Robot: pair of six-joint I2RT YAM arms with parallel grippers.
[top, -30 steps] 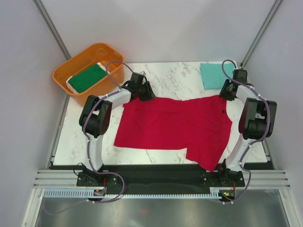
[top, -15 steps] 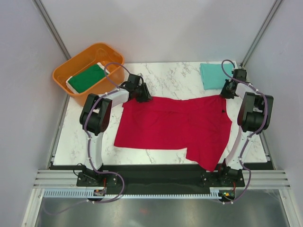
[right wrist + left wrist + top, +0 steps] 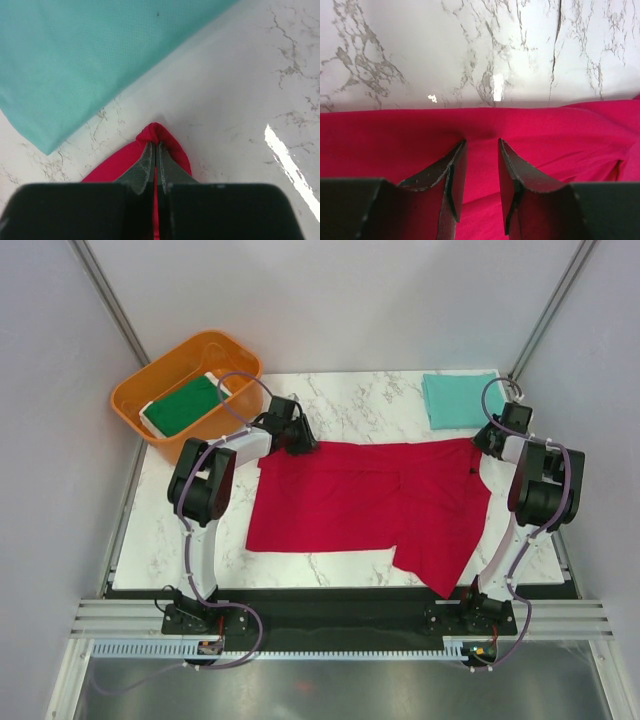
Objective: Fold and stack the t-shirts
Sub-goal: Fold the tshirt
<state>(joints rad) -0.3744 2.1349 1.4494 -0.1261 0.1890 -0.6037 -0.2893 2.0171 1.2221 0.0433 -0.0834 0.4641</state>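
when set against the view of one second ago, shows two changes. finds the right gripper (image 3: 156,150) now pressed together on the far right corner of the red t-shirt (image 3: 360,505), with a small red fold pinched between the tips. finds also the far edge of the cloth drawn straighter than before. finds the left gripper (image 3: 480,150) brought to the far left corner, fingers spread apart and resting on the red cloth just inside its far edge, with nothing pinched yet as far as the left wrist view tells.

probably means one corner secured and the other about to be taken, ready for lifting the far edge into a first fold; no fold made yet.

lies spread on the marble table (image 3: 350,405) between the two arms, mostly flat, softly wrinkled in the middle, with the near right part reaching over the near table edge. shares the scene with the teal t-shirt (image 3: 460,398), folded at the far right, near the pinched corner but apart from it, and the dark green t-shirt (image 3: 183,405) inside the orange tub (image 3: 165,365) at far left.
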